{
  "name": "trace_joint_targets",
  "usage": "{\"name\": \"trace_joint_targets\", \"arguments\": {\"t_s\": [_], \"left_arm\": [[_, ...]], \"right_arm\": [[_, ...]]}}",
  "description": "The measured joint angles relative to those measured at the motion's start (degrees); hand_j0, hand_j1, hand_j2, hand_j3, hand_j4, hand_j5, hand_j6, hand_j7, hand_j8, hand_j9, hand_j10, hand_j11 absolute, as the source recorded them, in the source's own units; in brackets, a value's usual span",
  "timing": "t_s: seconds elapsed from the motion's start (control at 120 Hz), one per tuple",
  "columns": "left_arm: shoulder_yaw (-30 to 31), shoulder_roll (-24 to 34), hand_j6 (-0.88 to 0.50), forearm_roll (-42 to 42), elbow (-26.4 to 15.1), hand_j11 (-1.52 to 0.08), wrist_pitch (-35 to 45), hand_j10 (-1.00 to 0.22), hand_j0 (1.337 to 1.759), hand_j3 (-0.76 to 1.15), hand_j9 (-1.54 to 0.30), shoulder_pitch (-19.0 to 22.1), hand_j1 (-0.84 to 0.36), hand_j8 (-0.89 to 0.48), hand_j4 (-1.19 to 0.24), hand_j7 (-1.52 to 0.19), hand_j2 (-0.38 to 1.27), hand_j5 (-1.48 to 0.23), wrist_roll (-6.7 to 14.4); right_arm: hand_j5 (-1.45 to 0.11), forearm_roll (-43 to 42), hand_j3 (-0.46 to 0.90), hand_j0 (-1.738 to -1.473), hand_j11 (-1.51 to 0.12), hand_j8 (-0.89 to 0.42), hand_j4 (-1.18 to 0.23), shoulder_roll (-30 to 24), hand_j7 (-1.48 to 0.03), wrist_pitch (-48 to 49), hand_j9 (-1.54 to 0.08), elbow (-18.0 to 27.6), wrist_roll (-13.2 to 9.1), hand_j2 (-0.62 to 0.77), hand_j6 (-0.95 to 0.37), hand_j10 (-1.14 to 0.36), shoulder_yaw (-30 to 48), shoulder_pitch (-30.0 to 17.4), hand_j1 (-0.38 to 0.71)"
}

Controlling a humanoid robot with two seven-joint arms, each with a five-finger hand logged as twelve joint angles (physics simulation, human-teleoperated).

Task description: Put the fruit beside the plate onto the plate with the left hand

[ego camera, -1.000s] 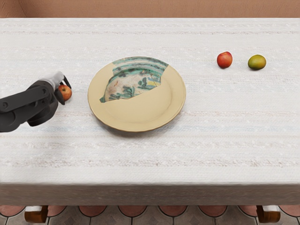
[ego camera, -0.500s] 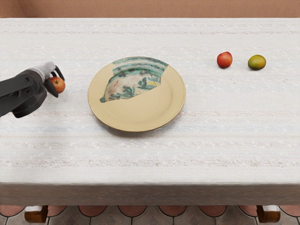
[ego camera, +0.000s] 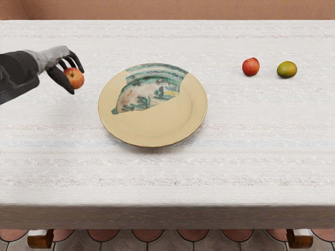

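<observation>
Round, glossy yellow plate (ego camera: 157, 125) with a green patterned segment, centred on a coarse, pale woven surface (ego camera: 235, 146). At upper left, the left robot hand (ego camera: 62, 67) enters on a dark arm, its dark fingers (ego camera: 74, 60) curled around a small red-orange fruit (ego camera: 74, 78), just left of the plate's rim and apparently lifted. Compared with half a second earlier, hand and fruit sit higher in the frame. Upper right: a red apple (ego camera: 250, 66) and a green-orange fruit (ego camera: 287, 69).
</observation>
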Motion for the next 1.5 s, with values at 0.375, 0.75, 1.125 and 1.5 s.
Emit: {"name": "trace_joint_targets", "arguments": {"t_s": [0.375, 0.75, 1.125, 1.5], "left_arm": [[-3.8, -9.3, -0.36, -3.8, -1.6, -0.9, -4.8, -0.68, 1.656, 0.0, -0.9, -0.9, -0.31, -0.44, -0.57, -0.91, 0.42, -0.96, 0.0], [-4.2, -22.8, -0.32, -4.9, 10.0, -0.96, -4.9, -0.69, 1.654, 0.0, -0.95, -1.2, -0.33, -0.38, -0.56, -0.97, 0.44, -1.02, 0.0], [-7.7, -26.4, -0.23, -5.3, 17.9, -0.51, -2.6, -0.38, 1.656, 0.0, -0.5, -0.1, -0.04, -0.26, -0.33, -0.51, 0.18, -0.53, 0.0], [-11.8, 8.3, -0.1, -51.0, -0.8, -0.16, -27.8, -0.13, 1.658, 0.0, -0.16, 1.6, 0.21, -0.11, -0.12, -0.16, 0.04, -0.17, 0.0]], "right_arm": [[0.0, 0.0, 0.0, -1.658, 0.0, 0.0, 0.0, 0.0, 0.0, 0.1, 0.0, 0.0, 0.0, 0.0, 0.0, 0.0, -0.1, 0.0, -0.35], [0.0, -0.1, 0.0, -1.658, 0.0, 0.0, 0.0, 0.0, 0.0, 0.8, 0.0, 0.0, 0.0, 0.0, 0.0, 0.0, -0.2, 0.1, -0.35], [0.0, -0.1, 0.0, -1.658, 0.0, 0.0, 0.0, 0.0, 0.0, 0.8, 0.0, 0.0, 0.0, 0.0, 0.0, 0.0, -0.2, 0.1, -0.35], [0.0, -0.1, 0.0, -1.658, 0.0, 0.0, 0.0, 0.0, 0.0, 1.0, 0.0, 0.2, 0.0, 0.0, 0.0, 0.0, -0.2, 0.1, -0.35]]}}
